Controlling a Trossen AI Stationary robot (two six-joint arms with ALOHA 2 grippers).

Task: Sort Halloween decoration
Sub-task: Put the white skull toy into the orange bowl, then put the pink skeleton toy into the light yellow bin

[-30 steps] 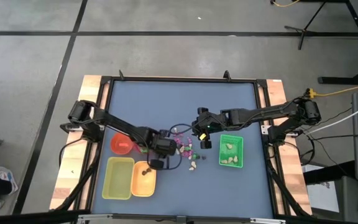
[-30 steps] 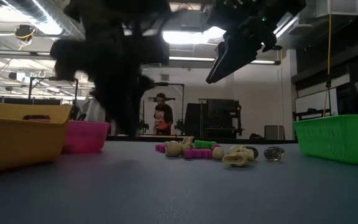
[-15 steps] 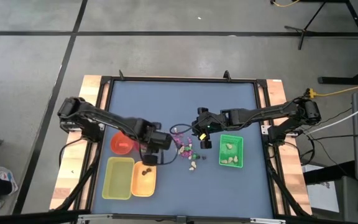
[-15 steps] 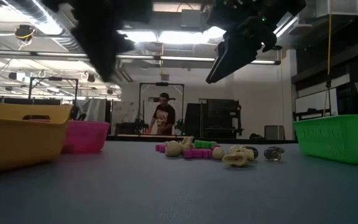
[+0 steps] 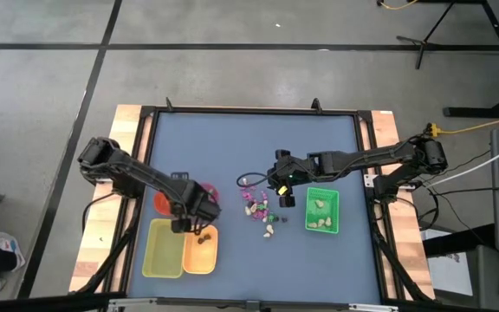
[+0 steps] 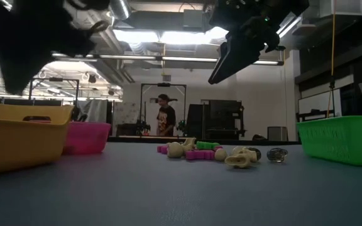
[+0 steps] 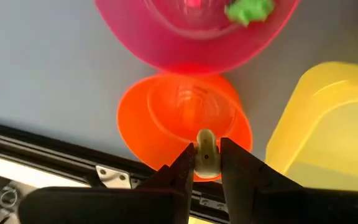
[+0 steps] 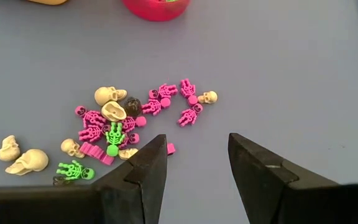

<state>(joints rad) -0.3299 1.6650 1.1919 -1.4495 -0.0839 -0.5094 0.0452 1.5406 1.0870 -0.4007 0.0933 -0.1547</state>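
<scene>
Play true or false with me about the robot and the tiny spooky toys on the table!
1. The left gripper pinches a small cream-white skull trinket. True.
2. The round pink plastic bowl has nothing in it. False: a green trinket lies inside.
3. The right gripper hangs open above the pile of magenta, cream and green trinkets. True.
4. The green rectangular basket is empty. False: a few pale pieces lie in it.
5. The left gripper is over the green basket. False: it is above the round orange plastic bowl, beside the yellow rectangular tray.
</scene>
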